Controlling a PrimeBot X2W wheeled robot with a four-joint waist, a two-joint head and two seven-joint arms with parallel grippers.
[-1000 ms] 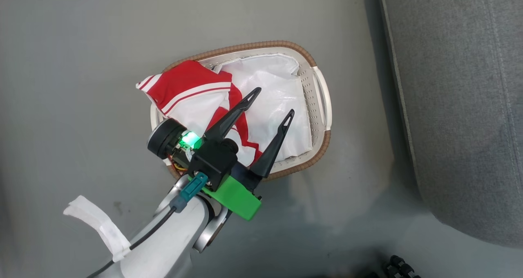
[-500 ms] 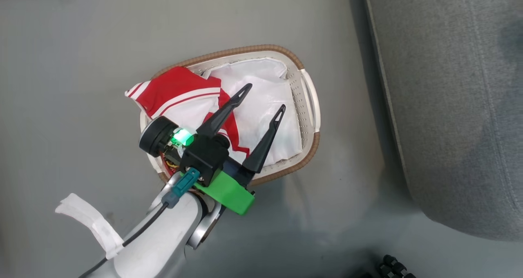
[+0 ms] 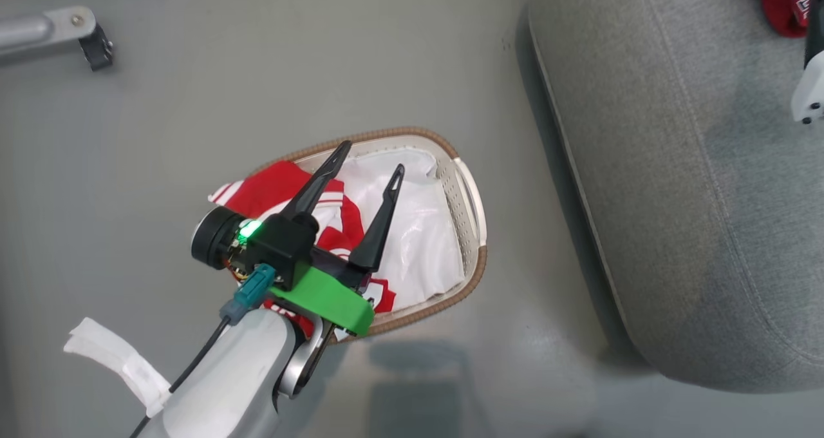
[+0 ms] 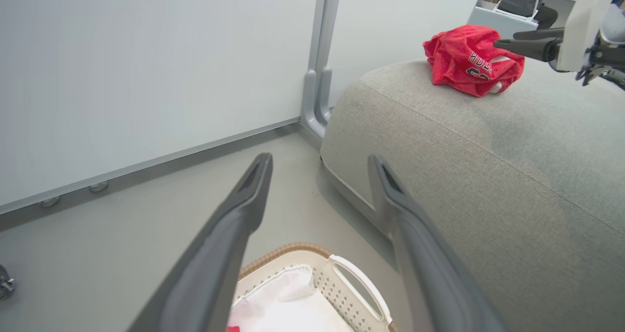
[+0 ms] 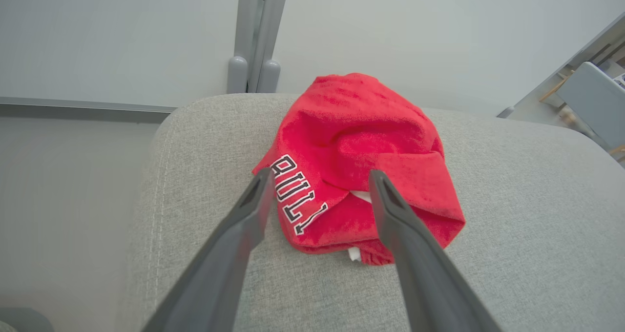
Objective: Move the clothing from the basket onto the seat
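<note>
The left gripper hovers over the basket, its fingers spread apart and holding nothing. The basket stands on the floor beside the seat, with a gap between them. A striped garment, red with white bands, lies in the basket's left part and spills over the rim there, partly under the gripper. The white liner lies bare in the right part. A lettered garment, also red, sits crumpled on the seat near the end by the wall. The right gripper is just in front of this garment, pointing at it, fingers apart and clamping nothing. Whether they touch the cloth cannot be told.
</note>
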